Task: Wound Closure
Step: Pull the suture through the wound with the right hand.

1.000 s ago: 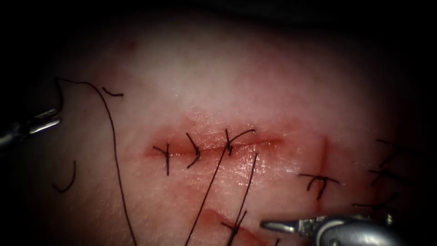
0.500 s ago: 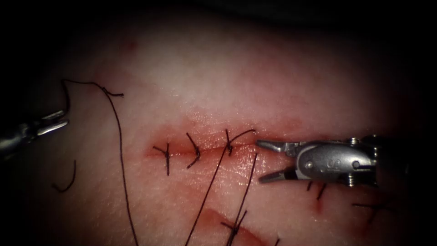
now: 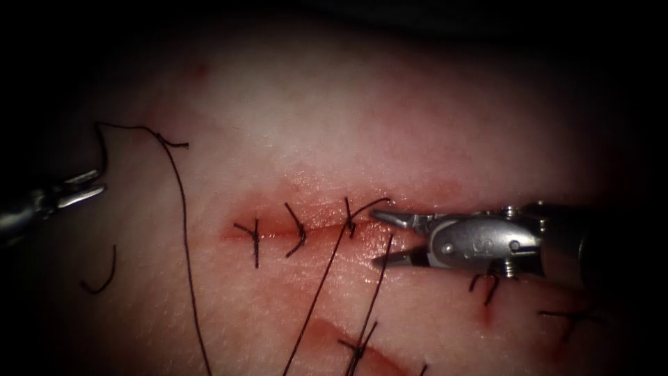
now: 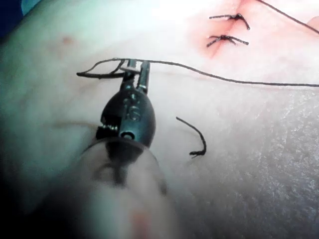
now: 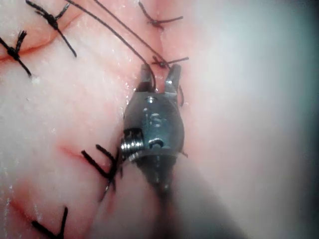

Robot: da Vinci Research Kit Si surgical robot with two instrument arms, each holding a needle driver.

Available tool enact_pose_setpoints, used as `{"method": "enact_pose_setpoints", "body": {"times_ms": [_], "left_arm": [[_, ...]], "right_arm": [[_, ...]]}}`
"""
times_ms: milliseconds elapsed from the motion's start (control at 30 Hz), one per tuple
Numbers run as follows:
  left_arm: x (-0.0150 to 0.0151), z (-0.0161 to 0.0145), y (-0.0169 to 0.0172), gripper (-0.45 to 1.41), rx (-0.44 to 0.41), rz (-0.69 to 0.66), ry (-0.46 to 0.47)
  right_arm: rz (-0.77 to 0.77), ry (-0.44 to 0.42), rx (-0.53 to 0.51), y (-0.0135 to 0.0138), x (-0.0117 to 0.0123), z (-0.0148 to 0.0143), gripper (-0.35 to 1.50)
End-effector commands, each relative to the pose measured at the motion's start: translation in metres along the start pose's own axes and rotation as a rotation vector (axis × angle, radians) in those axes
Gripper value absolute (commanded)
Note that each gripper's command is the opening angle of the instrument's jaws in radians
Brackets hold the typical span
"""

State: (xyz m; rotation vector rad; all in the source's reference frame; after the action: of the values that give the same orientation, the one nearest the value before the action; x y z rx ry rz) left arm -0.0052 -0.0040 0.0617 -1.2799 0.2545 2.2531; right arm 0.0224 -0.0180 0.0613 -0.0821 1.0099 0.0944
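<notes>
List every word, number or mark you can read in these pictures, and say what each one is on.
"S": stamped on the metal body of the right tool, behind its open jaws; also seen in the right wrist view.
A stamped mark on the body of the left tool: too blurred to read.
Nothing is written on the tissue or the thread.

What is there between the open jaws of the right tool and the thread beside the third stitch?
Nothing visible. The right tool has its jaws open around the thread, just right of the third stitch on the cut. The left tool holds another stretch of thread.
</notes>
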Motion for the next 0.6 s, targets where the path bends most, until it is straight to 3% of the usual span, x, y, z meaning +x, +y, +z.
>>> {"method": "enact_pose_setpoints", "body": {"times_ms": [33,200,333,600], "left_arm": [[-0.0002,0.0008,-0.0001,-0.45,0.001,0.001,0.002],[-0.0002,0.0009,-0.0001,-0.45,-0.003,0.002,0.002],[-0.0002,0.0013,0.0001,-0.45,-0.006,0.002,0.004],[-0.0004,0.0016,0.0002,-0.45,-0.012,0.008,-0.002]], "right_arm": [[0.012,-0.039,0.019,-0.0004,0.0006,0.0005,-0.35],[-0.003,-0.051,0.072,-0.0023,0.0016,-0.0014,-0.35],[-0.021,-0.038,0.118,-0.0053,0.0037,-0.0035,-0.35],[-0.062,0.017,0.181,-0.0113,0.0114,-0.0079,-0.35]]}}
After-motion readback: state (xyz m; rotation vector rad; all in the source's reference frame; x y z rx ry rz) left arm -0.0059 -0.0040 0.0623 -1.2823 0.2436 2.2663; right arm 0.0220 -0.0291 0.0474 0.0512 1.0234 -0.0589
